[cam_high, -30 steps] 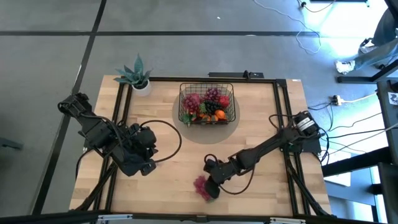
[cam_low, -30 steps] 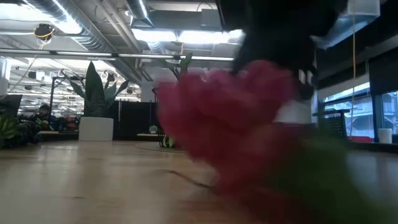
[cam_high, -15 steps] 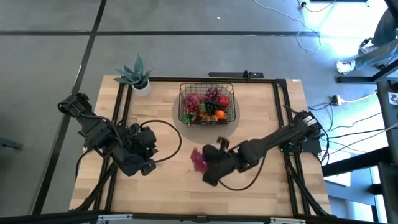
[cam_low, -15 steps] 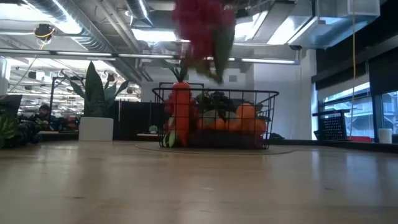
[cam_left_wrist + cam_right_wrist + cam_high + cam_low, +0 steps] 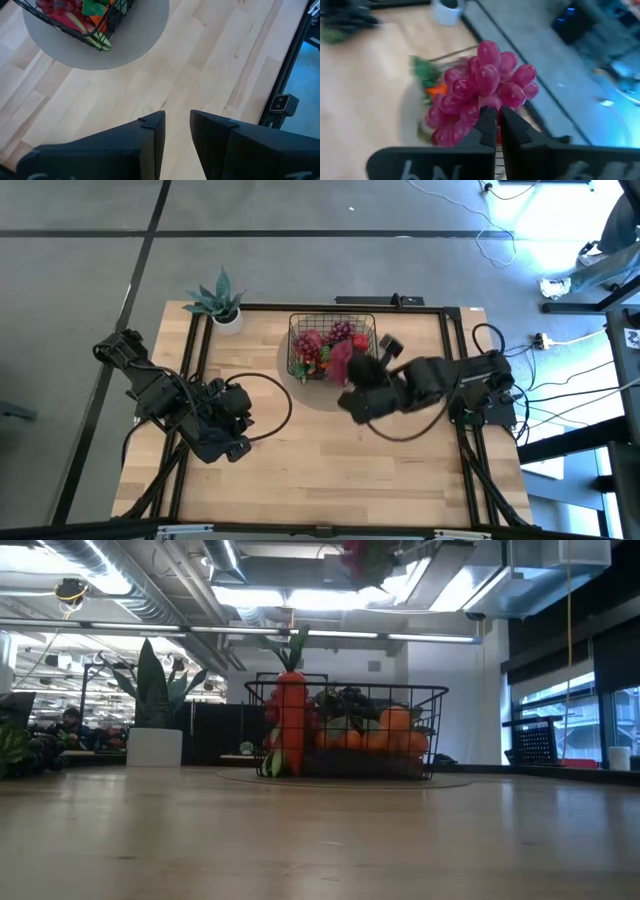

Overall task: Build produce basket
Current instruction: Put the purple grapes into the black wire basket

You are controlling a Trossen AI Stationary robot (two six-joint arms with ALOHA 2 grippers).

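Note:
The black wire basket (image 5: 296, 340) stands on a round grey mat at the table's far middle. It holds a carrot (image 5: 290, 710), oranges (image 5: 395, 730), grape bunches and other produce. My right gripper (image 5: 355, 375) is shut on a pink-red grape bunch (image 5: 480, 85), which is high above the basket's near right part (image 5: 342, 358). Only the bunch's lower tip (image 5: 365, 555) shows in the low view. My left gripper (image 5: 177, 130) waits at the table's left (image 5: 232, 425), slightly open and empty. My right gripper pinches the grape bunch between its two fingers (image 5: 487, 125) at the end of the bunch nearest the gripper (image 5: 492, 104). The rest of the bunch sticks out past the fingertips. The bunch is lifted clear, above the basket and the table.
A spiky green plant in a white pot (image 5: 222, 300) stands at the far left corner. The grey mat (image 5: 135, 45) reaches past the basket mostly on the near side. Bare wooden tabletop (image 5: 300, 470) lies between the arms and the near edge.
My right gripper has risen from near the table's near edge with the grape bunch. It has swung toward the far edge and now holds the bunch over the basket. The bunch has gone from lying low on the table to hanging high and clear.

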